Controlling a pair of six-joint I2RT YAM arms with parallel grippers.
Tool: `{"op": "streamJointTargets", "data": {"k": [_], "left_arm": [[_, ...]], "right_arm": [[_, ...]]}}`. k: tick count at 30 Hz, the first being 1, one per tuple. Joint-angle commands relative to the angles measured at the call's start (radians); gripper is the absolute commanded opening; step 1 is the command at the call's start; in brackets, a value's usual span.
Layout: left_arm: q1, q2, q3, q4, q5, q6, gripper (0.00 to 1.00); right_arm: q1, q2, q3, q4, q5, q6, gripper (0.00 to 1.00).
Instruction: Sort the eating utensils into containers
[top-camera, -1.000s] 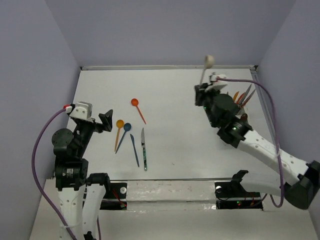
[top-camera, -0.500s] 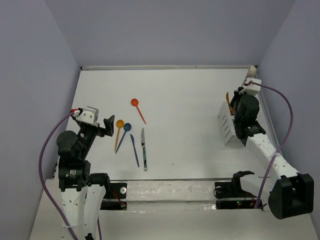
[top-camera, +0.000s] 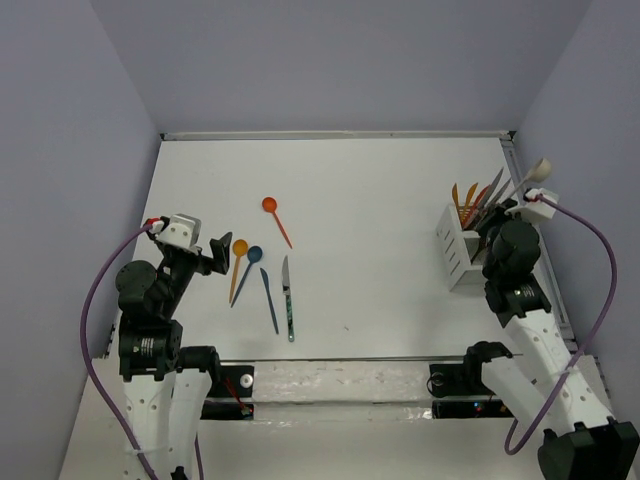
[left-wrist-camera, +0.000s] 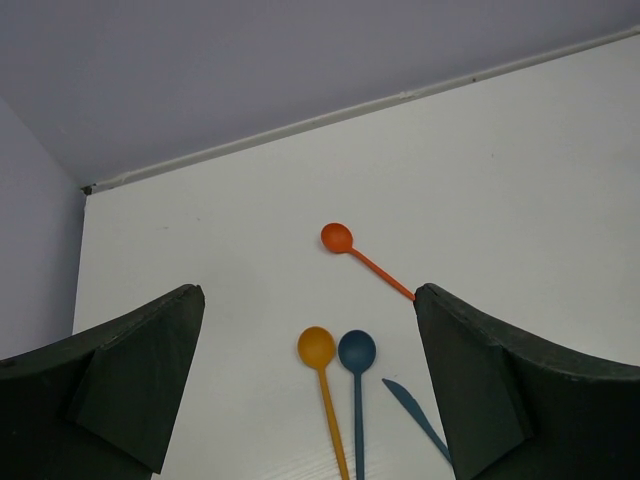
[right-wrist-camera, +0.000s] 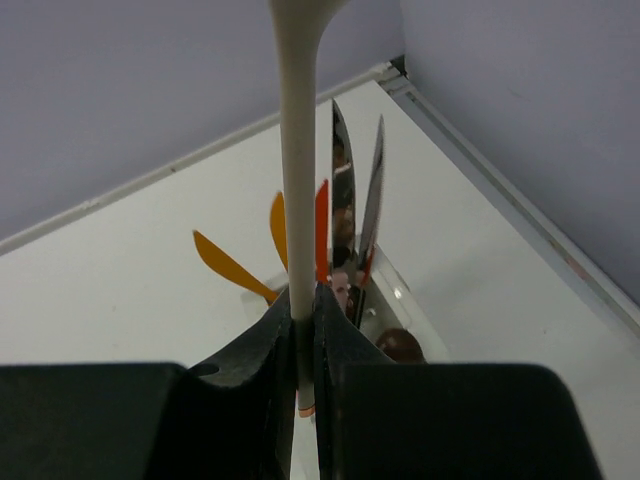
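Right claw: clamped on the handle of the beige spoon, just beside the caddy's right side.
Beige spoon: held in the air, bowl uppermost, slightly tilted, close to the upright knives.
Caddy: white, near the table's right edge, holding orange, red and silver knives blade-up.
Left claw: fingers wide apart, holding nothing, over the table's left part.
Loose utensils: red-orange spoon, orange spoon, blue spoon, blue knife and teal knife lie flat, left of centre.
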Motion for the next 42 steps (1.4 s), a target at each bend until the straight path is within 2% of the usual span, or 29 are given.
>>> {"op": "streamJointTargets", "data": {"k": [1, 5, 7, 14, 23, 27, 35, 42], "left_arm": [[-0.004, 0.005, 0.003, 0.052, 0.02, 0.012, 0.99], [-0.004, 0.0, 0.004, 0.051, 0.017, 0.013, 0.99], [-0.005, -0.002, 0.004, 0.048, 0.015, 0.013, 0.99], [-0.007, -0.006, 0.004, 0.046, 0.017, 0.016, 0.99], [-0.008, -0.006, 0.003, 0.048, 0.015, 0.021, 0.99], [-0.007, -0.006, 0.003, 0.049, 0.014, 0.019, 0.99], [-0.004, -0.008, 0.003, 0.052, 0.014, 0.018, 0.99], [-0.004, -0.008, 0.004, 0.051, 0.014, 0.016, 0.99]], "right_arm": [[-0.002, -0.084, -0.085, -0.128, 0.093, 0.086, 0.0], [-0.002, -0.116, -0.155, -0.058, 0.093, 0.125, 0.0], [-0.002, -0.1, -0.207, 0.028, 0.115, 0.126, 0.0], [-0.002, -0.027, -0.296, 0.16, 0.205, 0.132, 0.0], [-0.002, 0.086, -0.287, 0.177, 0.233, 0.183, 0.0], [-0.002, 0.109, -0.273, 0.171, 0.222, 0.171, 0.04], [-0.002, 0.051, -0.298, 0.168, 0.221, 0.177, 0.3], [-0.002, 0.06, -0.289, 0.16, 0.233, 0.175, 0.38]]}}
